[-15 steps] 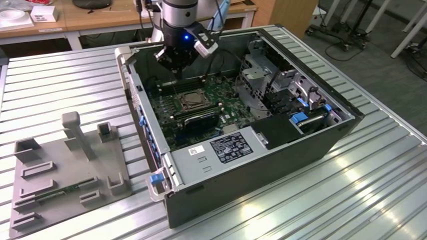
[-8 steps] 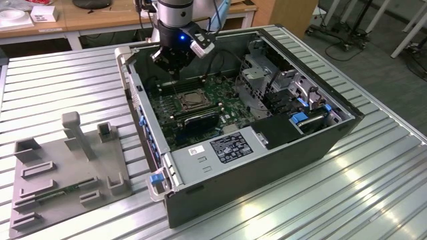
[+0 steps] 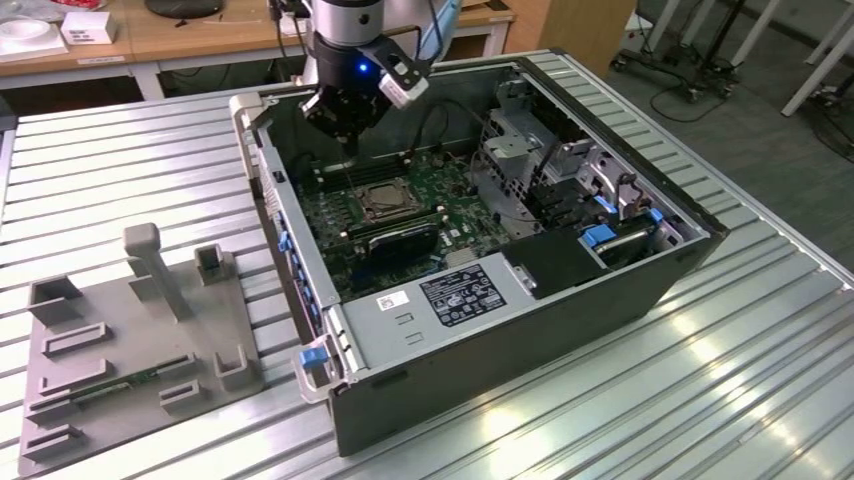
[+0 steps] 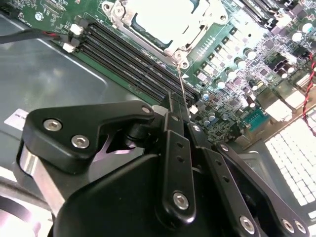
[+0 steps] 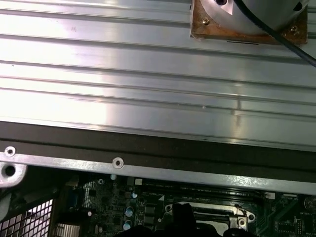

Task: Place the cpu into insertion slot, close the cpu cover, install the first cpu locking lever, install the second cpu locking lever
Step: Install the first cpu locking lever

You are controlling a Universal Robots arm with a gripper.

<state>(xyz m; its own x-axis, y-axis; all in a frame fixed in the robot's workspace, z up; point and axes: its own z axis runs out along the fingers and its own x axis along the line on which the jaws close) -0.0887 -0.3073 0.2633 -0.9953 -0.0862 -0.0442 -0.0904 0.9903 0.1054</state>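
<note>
Gripper (image 3: 350, 140): hangs inside the open pc case (image 3: 641, 290), above the board's far edge, just behind the socket as seen in ext. view. Black fingers (image 4: 178, 111) pressed together, nothing big between them; a thin wire lever (image 4: 181, 84) runs from the fingertips toward the socket corner. Can't tell if it is actually pinched.
Cpu (image 4: 163, 17): sits in the socket, pale metal top showing through the cover window in second wrist view.
Cpu cover (image 4: 143, 32): silver frame lying flat over the chip, closed.
Insertion slot (image 3: 378, 202): mid-board on the green motherboard (image 3: 447, 215), between rows of black memory slots (image 4: 128, 61).
Case: lies on its side on the ribbed metal table (image 3: 120, 160), side panel off; blue tabs along its edges.
Grey fixture tray (image 3: 127, 340): on the table toward the ext. view's left of the case, well apart from gripper.
First wrist view: table ribs, the case rim (image 5: 163, 168), board and socket edge past it.
</note>
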